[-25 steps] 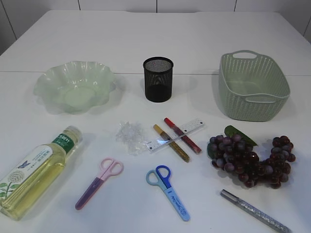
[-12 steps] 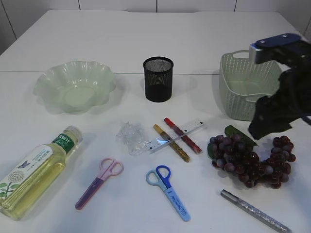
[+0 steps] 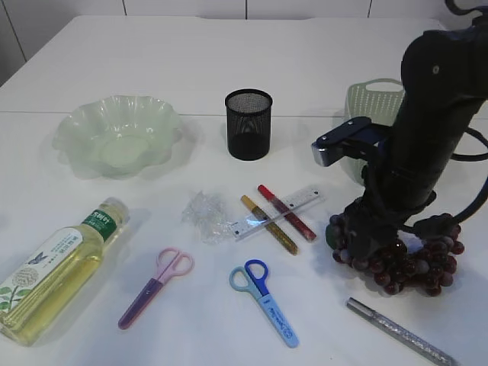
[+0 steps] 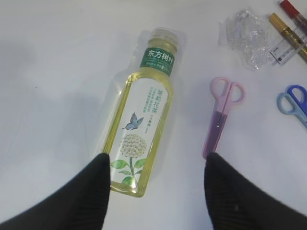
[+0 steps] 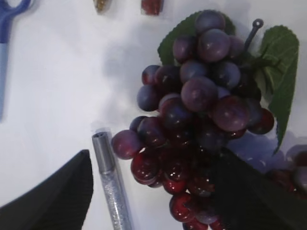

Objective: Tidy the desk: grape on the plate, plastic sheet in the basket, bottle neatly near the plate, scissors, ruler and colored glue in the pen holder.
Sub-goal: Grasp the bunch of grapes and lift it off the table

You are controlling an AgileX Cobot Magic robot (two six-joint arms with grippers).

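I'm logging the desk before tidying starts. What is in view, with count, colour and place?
plate: one, pale green, back left
pen holder: one, black mesh, back centre
basket: one, green, back right, partly hidden
bottle: one, yellow liquid, lying front left
plastic sheet: one, clear, crumpled, centre
ruler: one, clear, centre
glue pens: three; gold and red centre, silver front right
scissors: two; pink, blue, front
grapes: one bunch, purple, right
left gripper: open above bottle
right gripper: open over grapes
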